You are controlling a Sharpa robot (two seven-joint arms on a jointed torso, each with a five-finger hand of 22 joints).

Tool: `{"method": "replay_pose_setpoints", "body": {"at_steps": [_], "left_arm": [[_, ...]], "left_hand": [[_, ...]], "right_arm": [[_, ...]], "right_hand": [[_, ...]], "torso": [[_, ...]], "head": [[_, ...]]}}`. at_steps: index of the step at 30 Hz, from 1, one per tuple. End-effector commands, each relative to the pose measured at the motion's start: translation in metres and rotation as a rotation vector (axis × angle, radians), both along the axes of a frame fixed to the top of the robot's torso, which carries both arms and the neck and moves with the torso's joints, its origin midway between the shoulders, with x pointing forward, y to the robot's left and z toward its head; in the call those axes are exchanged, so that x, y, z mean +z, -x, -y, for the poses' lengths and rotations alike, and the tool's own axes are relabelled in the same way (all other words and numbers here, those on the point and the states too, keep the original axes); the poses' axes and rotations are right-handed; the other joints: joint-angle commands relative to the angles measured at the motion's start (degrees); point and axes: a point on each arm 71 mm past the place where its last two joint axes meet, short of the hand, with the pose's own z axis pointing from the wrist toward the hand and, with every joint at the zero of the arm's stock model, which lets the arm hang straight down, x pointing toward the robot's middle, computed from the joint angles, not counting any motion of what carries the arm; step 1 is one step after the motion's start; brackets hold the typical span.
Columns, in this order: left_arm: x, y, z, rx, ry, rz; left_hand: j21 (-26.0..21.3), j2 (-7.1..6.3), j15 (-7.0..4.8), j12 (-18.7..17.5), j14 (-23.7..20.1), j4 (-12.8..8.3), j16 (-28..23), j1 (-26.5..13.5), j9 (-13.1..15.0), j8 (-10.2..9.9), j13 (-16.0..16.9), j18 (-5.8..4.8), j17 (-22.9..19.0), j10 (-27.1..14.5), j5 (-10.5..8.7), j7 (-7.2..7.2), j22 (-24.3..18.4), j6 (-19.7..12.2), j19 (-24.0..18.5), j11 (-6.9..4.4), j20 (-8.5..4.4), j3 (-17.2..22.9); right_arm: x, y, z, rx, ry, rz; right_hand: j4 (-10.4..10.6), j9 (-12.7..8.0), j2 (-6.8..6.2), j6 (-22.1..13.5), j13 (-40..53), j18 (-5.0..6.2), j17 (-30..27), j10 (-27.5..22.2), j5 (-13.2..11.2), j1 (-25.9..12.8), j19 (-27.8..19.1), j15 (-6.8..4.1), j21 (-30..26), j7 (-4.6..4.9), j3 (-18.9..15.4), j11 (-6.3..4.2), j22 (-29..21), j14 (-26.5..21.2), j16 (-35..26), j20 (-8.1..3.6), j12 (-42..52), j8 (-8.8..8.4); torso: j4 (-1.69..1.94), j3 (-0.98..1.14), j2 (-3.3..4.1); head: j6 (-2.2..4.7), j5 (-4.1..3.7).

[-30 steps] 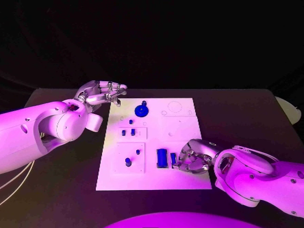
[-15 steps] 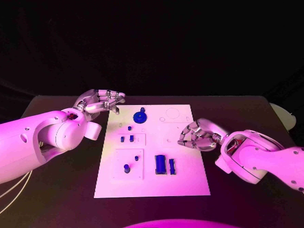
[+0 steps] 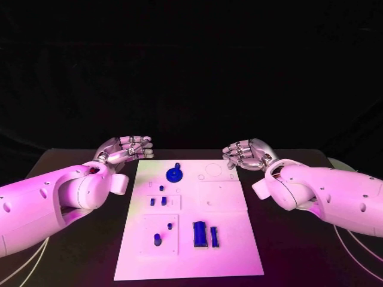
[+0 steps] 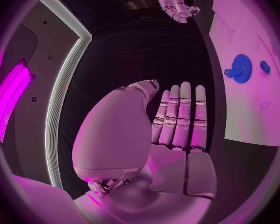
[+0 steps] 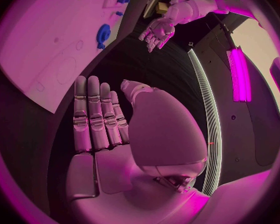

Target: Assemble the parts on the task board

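The white task board (image 3: 230, 251) lies in the middle of the black table. A blue gear (image 3: 174, 174) sits near its far edge. Small blue pieces (image 3: 158, 202) stand in a raised block left of centre, and blue pegs (image 3: 158, 240) stand nearer me. Two blue blocks (image 3: 205, 234) lie at the near middle. My left hand (image 3: 127, 148) hovers off the board's far left corner, holding nothing. My right hand (image 3: 248, 152) hovers off the far right corner. In the wrist views the left hand (image 4: 171, 134) and right hand (image 5: 109, 129) show straight fingers and bare palms.
Bare black table (image 3: 312, 251) lies on both sides of the board. The gear (image 4: 240, 67) and the board (image 4: 252, 99) show beside my left hand. The gear (image 5: 103, 34), the board (image 5: 47, 45) and my left hand (image 5: 155, 32) show beyond my right hand.
My right hand has left the two blue blocks at the near side and moved to the board's far right corner with nothing in it. The camera has shifted. The left hand stays put.
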Motion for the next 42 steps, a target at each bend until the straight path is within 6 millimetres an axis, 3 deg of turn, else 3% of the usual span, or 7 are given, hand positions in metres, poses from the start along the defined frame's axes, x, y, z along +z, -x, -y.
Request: {"method": "replay_pose_setpoints", "body": {"at_steps": [1, 8, 9, 17, 18, 20, 42], "left_arm": [[-0.002, -0.008, -0.002, 0.064, 0.059, 0.034], [-0.011, -0.018, 0.004, 0.109, 0.04, 0.065], [-0.012, -0.015, 0.004, 0.065, 0.024, 0.015], [-0.017, -0.005, 0.013, 0.095, 0.005, 0.022], [-0.017, -0.003, 0.016, 0.102, 0.0, 0.023], [-0.019, 0.003, 0.02, 0.118, -0.01, 0.028], [-0.025, 0.054, 0.054, 0.239, -0.094, 0.077]], "left_hand": [[-6.08, -0.07, 1.98, -4.26, -4.06, 0.1, -6.35, -0.95, -0.24, -0.23, 0.12, -0.9, -1.41, -0.44, -0.27, -0.27, -4.23, -1.28, -2.37, 1.0, 1.23, 0.12], [-14.54, 1.11, 4.2, -12.51, -7.24, -0.98, -15.63, -0.63, -1.61, -2.22, 0.07, -2.73, -4.53, -3.12, -0.19, -0.97, -11.47, -1.76, -1.47, 1.28, 1.33, -2.7], [-24.13, 13.6, -6.17, -17.25, -52.02, -15.63, -31.57, -25.98, -14.91, -14.56, -3.47, -10.19, -12.22, -57.66, -11.72, -9.55, -26.38, -48.68, -40.26, -8.64, -15.33, -28.89], [-24.13, 13.6, -6.17, -17.25, -52.02, -15.63, -31.57, -41.1, -14.91, -14.56, -3.47, -10.19, -12.22, -57.66, -11.72, -9.55, -26.38, -48.68, -40.26, -8.64, -15.33, -28.89], [-24.13, 13.6, -6.17, -17.25, -52.02, -15.63, -31.57, -42.8, -14.91, -14.56, -3.47, -10.19, -12.22, -57.66, -11.72, -9.55, -26.38, -48.68, -40.26, -8.64, -15.33, -28.89], [-24.13, 13.6, -6.17, -17.25, -52.02, -15.63, -31.57, -84.66, -14.91, -14.56, -3.47, -10.19, -12.22, -57.66, -11.72, -9.55, -26.38, -48.68, -40.26, -8.64, -15.33, -28.89], [-24.13, 13.6, -6.17, -17.25, -52.02, -15.63, -31.57, -84.66, -14.91, -14.56, -3.47, -10.19, -12.22, -57.66, -11.72, -9.55, -26.38, -48.68, -40.26, -8.64, -15.33, -28.89]], "right_arm": [[0.0, -0.015, 0.0, -0.002, -0.183, 0.002], [-0.008, -0.037, 0.0, -0.036, -0.219, 0.008], [-0.006, -0.034, 0.001, -0.064, -0.123, 0.008], [-0.009, -0.02, -0.009, -0.096, -0.185, 0.011], [-0.009, -0.017, -0.011, -0.103, -0.199, 0.011], [-0.009, -0.009, -0.016, -0.122, -0.231, 0.011], [-0.006, 0.045, -0.042, -0.246, -0.392, -0.016]], "right_hand": [[-1.01, -1.06, 0.94, 0.29, -5.96, 0.72, -2.4, 0.18, -0.05, -0.03, 0.77, 0.48, -3.03, 0.1, 1.01, 0.26, -4.67, 0.21, -3.91, 0.84, -3.08, -1.09], [-2.88, -3.15, 2.04, 0.82, -14.29, 0.88, -7.06, 0.4, -0.43, -1.9, -1.87, 1.7, -5.24, 0.35, 1.22, 1.29, -14.49, -0.26, -9.63, 2.26, -4.64, -2.78], [-14.91, -26.88, 10.11, -48.52, -26.49, -9.76, -26.59, -17.48, -9.44, -25.23, -55.84, -5.26, -8.85, -11.1, -26.27, -7.87, -45.69, -57.63, -23.1, -10.82, -8.32, -12.78], [-14.91, -26.88, 10.11, -48.52, -26.49, -9.76, -26.59, -59.43, -9.44, -39.82, -55.84, -5.26, -8.85, -11.1, -26.27, -7.87, -45.69, -57.63, -23.1, -10.82, -8.32, -12.78], [-14.91, -26.88, 10.11, -48.52, -26.49, -9.76, -26.59, -59.43, -9.44, -80.7, -55.84, -5.26, -8.85, -11.1, -26.27, -7.87, -45.69, -57.63, -23.1, -10.82, -8.32, -12.78], [-14.91, -26.88, 10.11, -48.52, -26.49, -9.76, -26.59, -59.43, -9.44, -80.7, -55.84, -5.26, -8.85, -11.1, -26.27, -7.87, -45.69, -57.63, -23.1, -10.82, -8.32, -12.78], [-14.91, -26.88, 10.11, -48.52, -26.49, -9.76, -26.59, -59.43, -9.44, -80.7, -55.84, -5.26, -8.85, -11.1, -26.27, -7.87, -45.69, -57.63, -23.1, -10.82, -8.32, -12.78]], "torso": [[0.17, 0.09, -1.2], [0.65, 0.56, -1.8], [0.34, 0.29, -1.39], [-0.03, 0.88, -3.67], [-0.11, 1.02, -4.2], [-0.27, 1.27, -5.16], [-0.52, 1.67, -6.71]], "head": [[1.25, 0.05], [2.39, 1.03], [1.97, 0.74], [2.19, 1.69], [2.24, 1.9], [2.33, 2.3], [2.48, 2.94]]}}
